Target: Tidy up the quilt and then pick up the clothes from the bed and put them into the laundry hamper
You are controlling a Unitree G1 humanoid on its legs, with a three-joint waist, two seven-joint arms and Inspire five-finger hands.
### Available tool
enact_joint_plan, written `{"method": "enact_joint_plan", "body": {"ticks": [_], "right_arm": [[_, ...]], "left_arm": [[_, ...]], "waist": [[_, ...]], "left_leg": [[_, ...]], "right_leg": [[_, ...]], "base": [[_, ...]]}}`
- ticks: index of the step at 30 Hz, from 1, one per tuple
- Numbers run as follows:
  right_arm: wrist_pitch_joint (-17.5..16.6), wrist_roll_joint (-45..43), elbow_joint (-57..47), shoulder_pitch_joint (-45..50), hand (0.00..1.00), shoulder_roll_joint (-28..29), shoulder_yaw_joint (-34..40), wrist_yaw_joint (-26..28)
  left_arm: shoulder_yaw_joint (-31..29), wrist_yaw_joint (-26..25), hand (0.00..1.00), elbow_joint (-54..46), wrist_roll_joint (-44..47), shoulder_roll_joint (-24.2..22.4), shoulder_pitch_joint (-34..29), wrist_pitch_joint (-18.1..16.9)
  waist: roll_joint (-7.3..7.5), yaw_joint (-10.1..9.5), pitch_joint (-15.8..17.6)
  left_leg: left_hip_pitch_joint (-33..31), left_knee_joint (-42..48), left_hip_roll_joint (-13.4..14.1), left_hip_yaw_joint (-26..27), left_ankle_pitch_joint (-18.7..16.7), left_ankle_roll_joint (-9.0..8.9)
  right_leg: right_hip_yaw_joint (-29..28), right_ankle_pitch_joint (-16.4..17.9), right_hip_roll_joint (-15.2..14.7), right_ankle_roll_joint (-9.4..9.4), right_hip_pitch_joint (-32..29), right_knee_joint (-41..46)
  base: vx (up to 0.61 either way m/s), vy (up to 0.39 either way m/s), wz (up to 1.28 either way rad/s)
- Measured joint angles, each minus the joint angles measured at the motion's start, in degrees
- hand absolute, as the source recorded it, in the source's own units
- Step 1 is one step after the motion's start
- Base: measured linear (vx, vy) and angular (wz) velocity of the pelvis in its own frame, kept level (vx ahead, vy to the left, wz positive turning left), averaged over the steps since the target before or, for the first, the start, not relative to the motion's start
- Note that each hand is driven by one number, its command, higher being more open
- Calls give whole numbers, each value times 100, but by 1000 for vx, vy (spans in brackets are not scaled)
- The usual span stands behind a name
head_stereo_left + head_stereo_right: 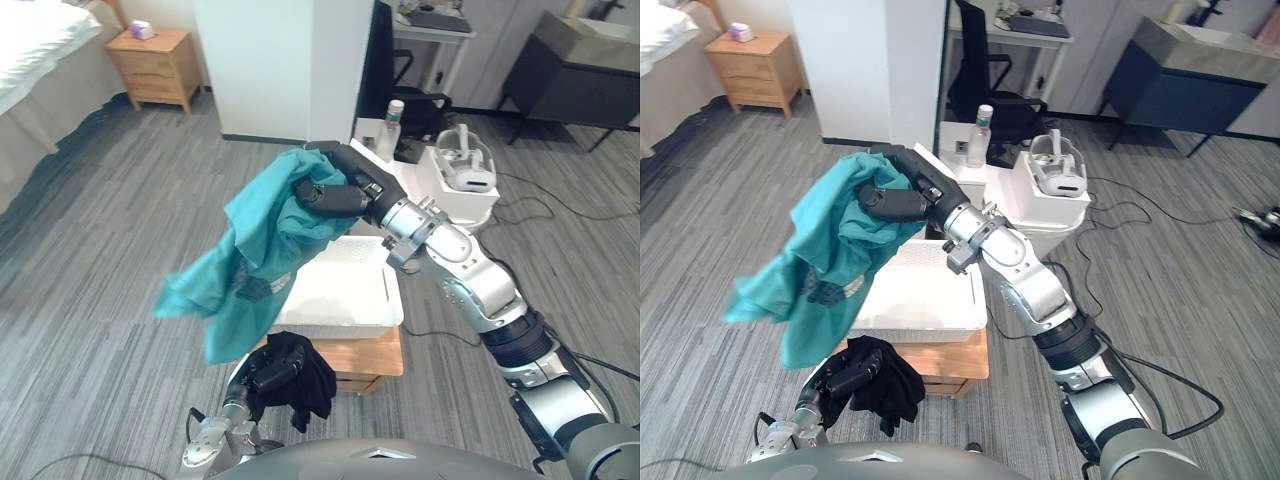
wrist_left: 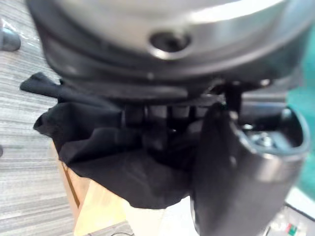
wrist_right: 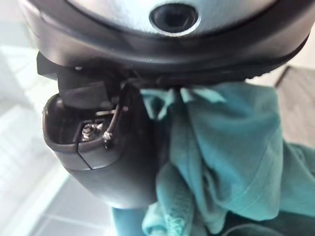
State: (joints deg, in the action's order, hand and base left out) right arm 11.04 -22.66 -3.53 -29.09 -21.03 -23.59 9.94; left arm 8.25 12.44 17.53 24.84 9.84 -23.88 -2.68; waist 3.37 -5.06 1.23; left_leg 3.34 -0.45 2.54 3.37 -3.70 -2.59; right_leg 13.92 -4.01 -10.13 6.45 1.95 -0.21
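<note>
1. Right hand (image 1: 338,194) is clamped on the teal garment (image 1: 262,250). Fingers and thumb are curled round a bunched fold, and most of the cloth hangs free below and toward the robot's left.
2. The teal garment is held high, roughly over the left edge of the white laundry hamper (image 1: 350,285). The hamper sits on a low wooden surface (image 1: 372,355). The trailing end appears to hang outside the rim.
3. Left hand (image 1: 852,378) is closed round a black garment (image 1: 300,385). It is held low by the surface's near-left corner, outside the hamper.
4. Step judged: drop-off of the teal garment into the hamper. Neither piece is inside yet.
5. For a clean drop, the right hand should be carried over the hamper's middle before release, so the hanging tail clears the rim.
6. The cloth should be lowered until it piles inside, then the fingers opened fully. Snagging on the fingers is the likely fault.
7. The black garment should be brought over the opening separately, so the arms are not crossed.
</note>
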Motion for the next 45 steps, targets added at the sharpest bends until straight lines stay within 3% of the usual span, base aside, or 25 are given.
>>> {"method": "enact_joint_plan", "body": {"ticks": [7,12,15,16,18,19,22,26,27,31,36,40,43,45], "right_arm": [[66,441,1048,-595,0,337,-63,-562],[63,611,1303,-658,0,343,46,-704],[-65,860,1527,-663,0,354,336,-818],[-235,895,1647,-682,0,355,558,-880],[-395,1031,1817,-686,0,355,759,-943],[-460,1211,2054,-689,0,355,903,-1007],[-534,1372,2597,-687,0,352,1109,-1150],[-873,1854,3112,-755,0,324,1367,-1318],[-996,2042,3303,-866,100,298,1406,-1382],[-1464,2373,3493,-989,100,-3,1419,-1590],[-1770,2465,3476,-979,100,0,1383,-1758],[-1798,2644,3219,-665,100,100,1160,-1902],[-1797,2697,2642,-155,100,163,943,-1932],[-1792,2705,2538,70,100,324,852,-1924]], "left_arm": [[-235,202,0,-138,-323,-13,-191,214],[-263,406,0,-138,-532,83,-150,291],[-352,537,0,-139,-554,157,113,299],[-462,538,0,-188,-552,199,341,298],[-579,529,0,-234,-547,242,564,293],[-675,496,0,-235,-544,245,770,290],[-759,369,0,-235,-538,250,1130,253],[-772,163,0,-235,-518,251,1541,103],[-808,122,0,-232,-506,255,1650,29],[-892,46,0,-215,-466,337,1918,-203],[-946,54,0,-194,-220,464,2004,-260],[-914,76,0,-202,-218,435,1935,-259],[-919,71,0,-218,-273,403,1789,-253],[-933,48,0,-221,-364,392,1566,-220]], "waist": [[-87,-224,38],[-103,-261,94],[-90,-264,386],[-79,-247,693],[-88,-247,1005],[-133,-236,1282],[-217,-213,1691],[-389,-173,2070],[-445,-132,2232],[-554,-74,2449],[-556,-12,2450],[-560,11,2448],[-517,45,2408],[-464,39,2180]], "left_leg": [[-250,-68,4,-268,169,-2],[-457,-65,-11,-358,267,-87],[-697,-46,2,-357,323,-117],[-894,15,7,-337,342,-150],[-1105,84,28,-265,385,-159],[-1254,144,50,-215,446,-143],[-1417,181,47,-199,515,-144],[-1698,254,44,-169,577,-119],[-1703,257,38,-150,585,-112],[-1828,295,-2,-80,597,-93],[-1835,349,-12,-43,599,-91],[-1583,318,14,10,595,-87],[-1254,154,-8,60,598,-67],[-1164,4,14,89,644,-69]], "right_leg": [[326,16,-8,-21,-2,-87],[335,40,21,-61,-118,-113],[294,62,28,-95,-334,-99],[235,73,28,-114,-491,-94],[174,53,36,-125,-668,-83],[155,-6,43,-159,-792,-78],[107,-115,44,-183,-952,-80],[-25,-350,45,-259,-1265,-82],[-34,-427,39,-275,-1291,-85],[-170,-622,2,-317,-1462,-87],[-194,-636,-13,-301,-1480,-87],[-282,-616,24,-311,-1260,-111],[-316,-315,9,-297,-996,-104],[-330,-162,26,-158,-981,-102]], "base": [[-64,-15,28],[-20,-7,14],[-62,-8,7],[-106,2,4],[-128,5,3],[-114,12,1],[-37,23,1],[5,61,-2],[-16,71,-6],[-12,87,-11],[-2,24,-4],[-24,1,-8],[-32,-14,-4],[-1,-78,-8]]}}
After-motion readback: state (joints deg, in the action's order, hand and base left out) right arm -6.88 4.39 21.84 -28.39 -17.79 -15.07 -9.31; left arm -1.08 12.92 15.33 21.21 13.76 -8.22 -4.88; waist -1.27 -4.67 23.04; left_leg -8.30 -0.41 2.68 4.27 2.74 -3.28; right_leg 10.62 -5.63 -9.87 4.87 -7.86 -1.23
